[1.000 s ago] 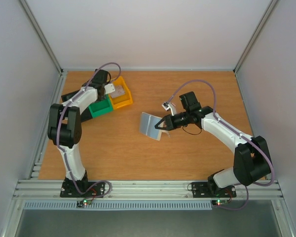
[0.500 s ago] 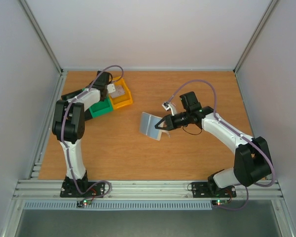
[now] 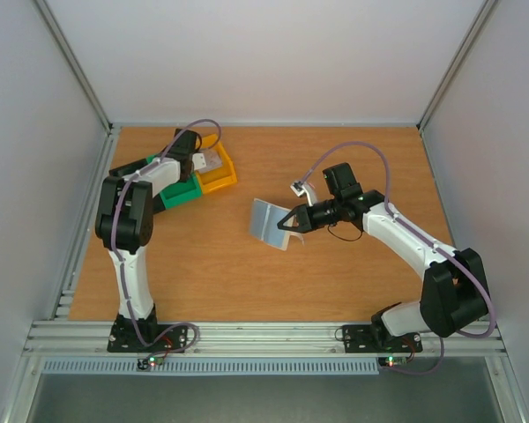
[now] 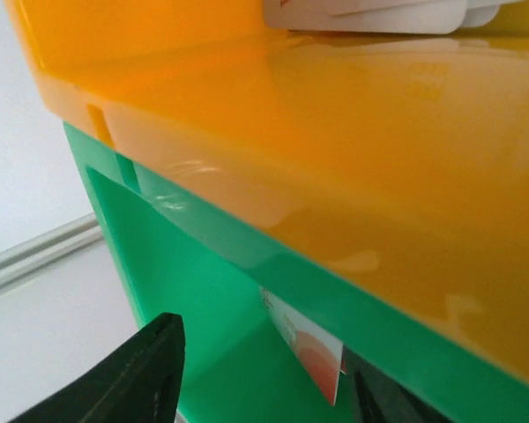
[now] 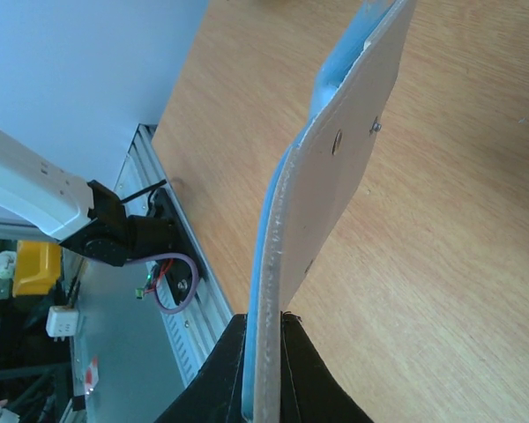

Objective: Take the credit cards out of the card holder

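Note:
My right gripper [image 5: 264, 330] is shut on the lower edge of the card holder [image 5: 335, 176], a pale sleeve held on edge above the table, with a bluish layer along its left side. From above, the card holder [image 3: 269, 223] hangs mid-table at that gripper [image 3: 291, 220]. My left gripper [image 4: 264, 361] is inside the green bin [image 4: 194, 291] with its jaws apart. Between the fingers a reddish-pink credit card [image 4: 313, 352] leans against the bin's wall, close to the right finger [image 4: 383, 405]. Pale cards [image 4: 379, 11] lie in the yellow bin [image 4: 335, 132].
The green bin [image 3: 181, 192] and yellow bin [image 3: 219, 174] stand side by side at the back left, with a black bin [image 3: 128, 169] behind the left arm. Grey walls enclose the wooden table [image 3: 247, 282] on three sides.
My left gripper has opened from shut over the green bin, and the left arm's elbow has swung towards the back. The right arm and card holder have barely moved.

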Available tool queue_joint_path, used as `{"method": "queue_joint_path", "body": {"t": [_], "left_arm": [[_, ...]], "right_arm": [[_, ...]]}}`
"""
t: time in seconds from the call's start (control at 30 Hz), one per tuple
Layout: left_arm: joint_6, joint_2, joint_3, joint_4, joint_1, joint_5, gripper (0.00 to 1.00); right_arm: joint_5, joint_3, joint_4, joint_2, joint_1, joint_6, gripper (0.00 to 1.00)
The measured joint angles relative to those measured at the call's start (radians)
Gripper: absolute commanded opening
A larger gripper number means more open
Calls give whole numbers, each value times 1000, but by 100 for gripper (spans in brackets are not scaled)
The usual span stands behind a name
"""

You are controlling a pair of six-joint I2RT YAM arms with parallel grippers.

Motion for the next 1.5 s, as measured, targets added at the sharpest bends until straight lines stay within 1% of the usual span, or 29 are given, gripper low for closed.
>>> {"method": "queue_joint_path", "body": {"t": [0.17, 0.27, 0.33, 0.37, 0.4, 0.43, 0.6, 0.73, 0.8, 0.87, 0.9, 0.97, 1.0, 1.1, 1.17, 1.27, 1.37, 1.43, 1.5], "left_arm": [[-27, -3, 35, -88, 7, 33, 60], [-64, -17, 82, -195, 13, 84, 63], [-90, -32, 123, -271, 16, 126, 67], [-107, -43, 145, -312, 18, 150, 85], [-122, -59, 164, -348, 19, 173, 98], [-135, -78, 177, -378, 22, 194, 99], [-181, -173, 209, -504, 24, 270, 99], [-208, -206, 233, -584, 24, 316, 99], [-229, -214, 263, -645, 25, 365, 99], [-258, -224, 317, -731, 25, 470, 99], [-274, -233, 349, -776, 27, 548, 99], [-286, -258, 404, -864, 31, 721, 99], [-282, -275, 433, -923, 33, 835, 99], [-215, -327, 502, -1099, 31, 1149, 99], [-159, -354, 526, -1183, 23, 1303, 98], [-117, -367, 534, -1253, 19, 1439, 94], [-126, -360, 534, -1287, 20, 1525, 93], [-128, -354, 534, -1299, 20, 1583, 98], [-101, -351, 533, -1306, 20, 1659, 99]], "right_arm": [[0, 0, -4, 0, 0, 0, 1], [1, 0, -9, -3, 0, -1, 1], [2, 0, -17, -8, 0, -2, 1], [2, 0, -20, -12, 0, -4, 1], [2, 0, -21, -15, 0, -5, 1], [2, 0, -21, -19, 0, -7, 1], [2, 0, -45, -30, 0, -22, 1], [2, 1, -70, -34, 0, -35, 1], [-3, 1, -80, -42, 0, -48, 1], [-23, 1, -90, -61, 6, -66, 2], [-38, 2, -95, -75, 13, -80, 2], [-82, 10, -114, -105, 30, -118, 3], [-113, 23, -134, -119, 41, -147, 3], [-214, 83, -198, -152, 64, -239, 2], [-286, 133, -240, -172, 72, -304, 2], [-388, 192, -295, -203, 73, -390, 2], [-441, 235, -322, -230, 73, -435, 2], [-424, 254, -319, -248, 73, -433, 2], [-377, 259, -315, -261, 74, -419, 2]]}}
